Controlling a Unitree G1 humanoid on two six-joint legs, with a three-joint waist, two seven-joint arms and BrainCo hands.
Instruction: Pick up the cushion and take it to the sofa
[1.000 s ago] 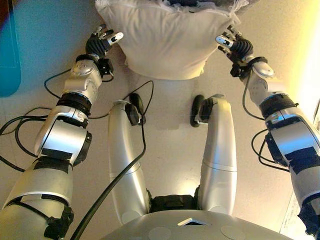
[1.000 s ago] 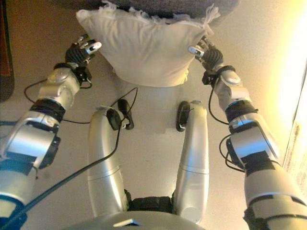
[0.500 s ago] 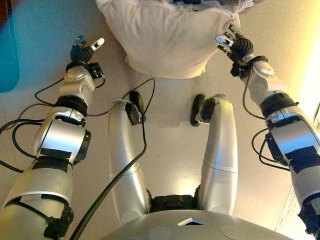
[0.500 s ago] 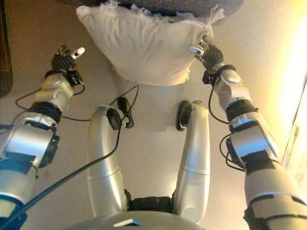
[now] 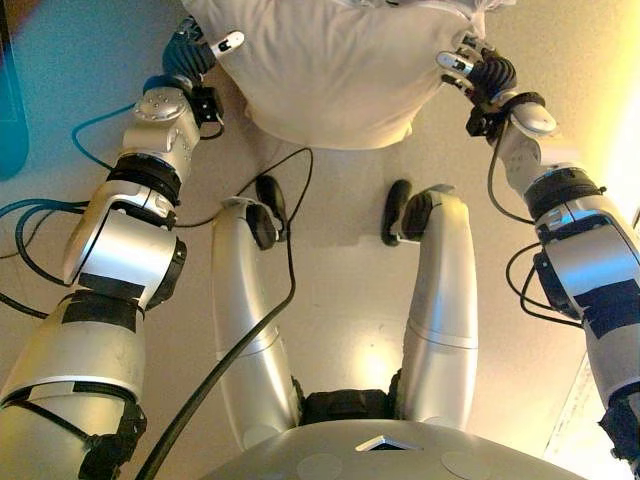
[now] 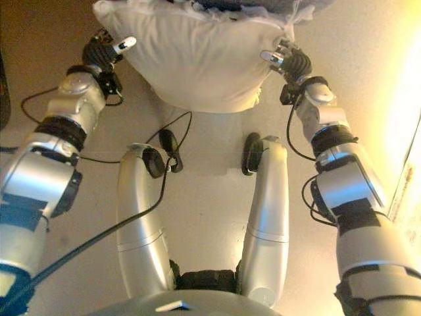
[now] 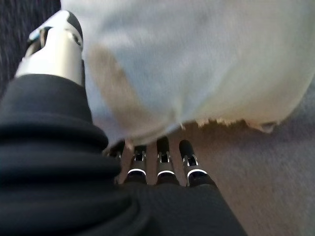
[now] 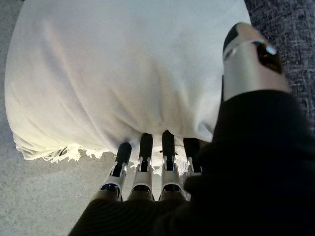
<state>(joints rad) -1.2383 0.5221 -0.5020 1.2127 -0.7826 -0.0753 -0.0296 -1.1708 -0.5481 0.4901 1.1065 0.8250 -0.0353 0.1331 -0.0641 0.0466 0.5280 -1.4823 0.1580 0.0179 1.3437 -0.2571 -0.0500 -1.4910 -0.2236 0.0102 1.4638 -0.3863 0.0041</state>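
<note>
A cream cushion (image 5: 330,70) with a frayed fringe is held between my two hands in front of me, its far edge against the dark grey sofa (image 8: 285,29). My left hand (image 5: 195,60) presses the cushion's left side with straight fingers (image 7: 165,162) at its lower edge and the thumb up beside it. My right hand (image 5: 480,72) presses the right side the same way, with fingers (image 8: 147,162) straight against the cloth (image 8: 123,73). The cushion also shows in the right eye view (image 6: 197,59) and the left wrist view (image 7: 197,64).
Pale carpeted floor (image 8: 49,196) lies under the cushion. The dark sofa fabric also shows in the left wrist view (image 7: 15,19). A teal shape (image 5: 10,120) stands at the far left.
My left hand had swung out away from the cushion half a second ago and is now back against its left side. The cushion sits farther forward. The right hand stayed on it.
</note>
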